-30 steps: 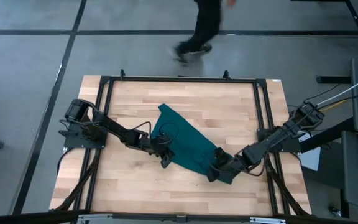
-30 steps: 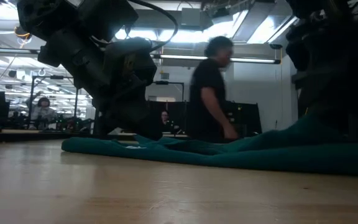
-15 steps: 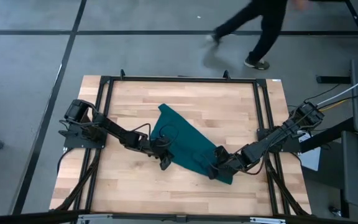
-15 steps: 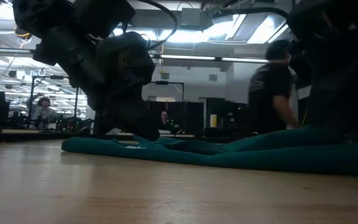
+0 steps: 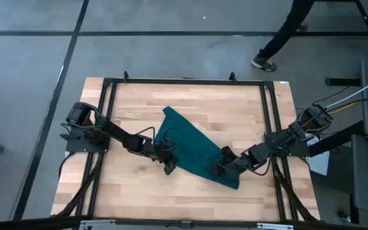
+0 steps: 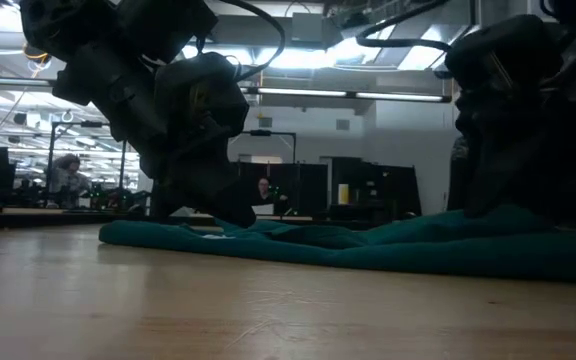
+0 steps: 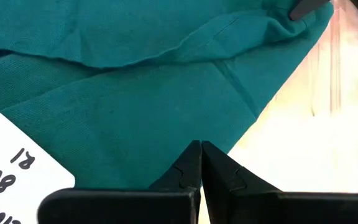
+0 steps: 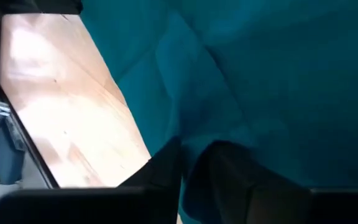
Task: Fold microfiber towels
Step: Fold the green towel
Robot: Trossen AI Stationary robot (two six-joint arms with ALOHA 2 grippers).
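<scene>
Dark teal-green soft microfiber towel (image 5: 193, 148) on pale wooden table (image 5: 235, 105) — left gripper (image 5: 168, 167) fingers together at its edge, right gripper (image 5: 220, 170) clamped on opposite corner

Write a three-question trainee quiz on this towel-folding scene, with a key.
1. True or false: the towel lies flat and square to the table.
2. Which gripper has cloth bunched between its fingers? A) left gripper B) right gripper
3. Fill in: near the left gripper's shut fingertips, the towel carries a white ____.

Key: 1 false, it lies diagonally with folds; 2 B; 3 label.
</scene>
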